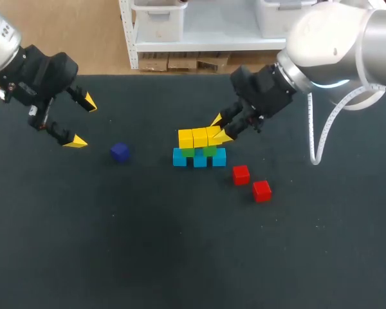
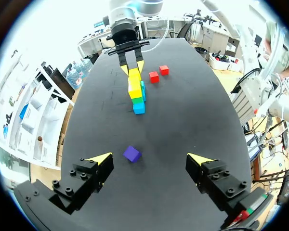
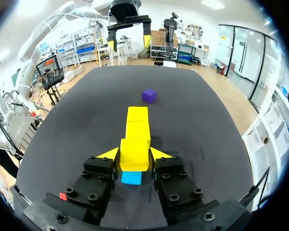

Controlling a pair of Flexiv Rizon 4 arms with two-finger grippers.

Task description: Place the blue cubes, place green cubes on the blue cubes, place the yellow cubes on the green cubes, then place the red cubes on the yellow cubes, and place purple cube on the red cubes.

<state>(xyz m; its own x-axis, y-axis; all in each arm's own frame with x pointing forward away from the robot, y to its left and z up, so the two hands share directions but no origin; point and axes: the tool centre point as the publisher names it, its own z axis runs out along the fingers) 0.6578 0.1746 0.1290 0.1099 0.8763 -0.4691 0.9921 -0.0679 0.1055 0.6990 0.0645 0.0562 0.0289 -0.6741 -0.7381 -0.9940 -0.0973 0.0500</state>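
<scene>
Yellow cube [image 3: 135, 144] pinched by right gripper [image 1: 220, 127]; left gripper [image 1: 82, 122] spread wide near table [image 1: 180, 257] edge.

Stack [image 1: 198, 149] stands mid-table; the right gripper [image 1: 220, 127] blocks its right end, clamped on the end yellow cube [image 1: 212, 134]. A red cube [image 1: 240, 174] sits near the stack's right front, a second red cube [image 1: 262, 190] beside it, a gap between. Purple cube [image 1: 120, 152] stands alone left of the stack, bare table [image 1: 180, 257] on all sides.
</scene>
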